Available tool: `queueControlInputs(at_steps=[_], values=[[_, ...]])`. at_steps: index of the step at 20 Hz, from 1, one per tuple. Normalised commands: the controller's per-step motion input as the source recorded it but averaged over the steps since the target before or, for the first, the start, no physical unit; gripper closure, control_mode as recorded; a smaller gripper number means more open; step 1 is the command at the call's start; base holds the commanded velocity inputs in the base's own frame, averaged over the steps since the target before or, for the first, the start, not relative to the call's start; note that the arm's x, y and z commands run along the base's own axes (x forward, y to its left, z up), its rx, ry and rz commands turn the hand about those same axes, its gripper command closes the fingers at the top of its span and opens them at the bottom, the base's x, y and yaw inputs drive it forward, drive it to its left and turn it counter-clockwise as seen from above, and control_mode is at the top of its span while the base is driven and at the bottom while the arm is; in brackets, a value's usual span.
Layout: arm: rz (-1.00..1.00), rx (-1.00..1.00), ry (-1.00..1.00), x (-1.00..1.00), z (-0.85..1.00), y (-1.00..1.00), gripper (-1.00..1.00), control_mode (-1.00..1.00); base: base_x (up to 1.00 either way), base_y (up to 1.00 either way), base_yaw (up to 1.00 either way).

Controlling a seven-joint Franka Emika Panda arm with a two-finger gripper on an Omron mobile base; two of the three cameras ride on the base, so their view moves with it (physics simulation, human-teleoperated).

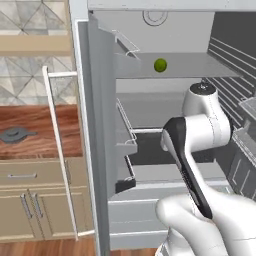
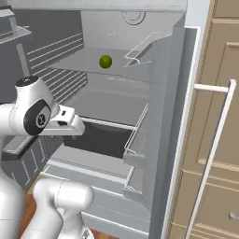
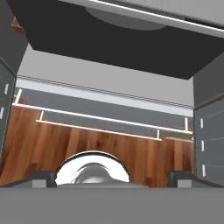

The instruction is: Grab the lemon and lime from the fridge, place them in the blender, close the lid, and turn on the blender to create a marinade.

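Lime (image 1: 160, 65) sits alone on the open fridge's (image 1: 95, 130) upper shelf, at twelve o'clock above the white arm; jaws spread wide, holding nothing. Lid (image 1: 15, 134) lies on the bench at nine o'clock.

Tool (image 3: 112, 177) empty, jaws fully apart.

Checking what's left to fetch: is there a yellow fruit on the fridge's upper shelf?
No, the lime, a single green ball, sits alone on that shelf of the open fridge.
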Motion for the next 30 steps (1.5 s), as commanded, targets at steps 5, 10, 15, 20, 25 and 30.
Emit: queueControlInputs(at_steps=[5,10,15,20,25,30], values=[[0.00,0.00,0.00,0.00,0.00,0.00,-1.00,1.00,0.67,-0.14,0.08],[0.00,0.00,0.00,0.00,0.00,0.00,-1.00,1.00,0.23,-0.01,0.00],[0.00,0.00,0.00,0.36,0.29,0.00,-1.00,-1.00,0.01,0.00,0.00],[0.00,0.00,-0.03,0.62,1.00,-0.12,-1.00,-1.00,0.00,0.00,0.00],[-0.10,0.00,-0.07,0.53,0.69,-0.26,-1.00,-1.00,0.00,0.00,0.00],[0.00,0.01,-0.26,0.62,0.04,-0.09,-1.00,-1.00,0.00,0.00,0.00]])
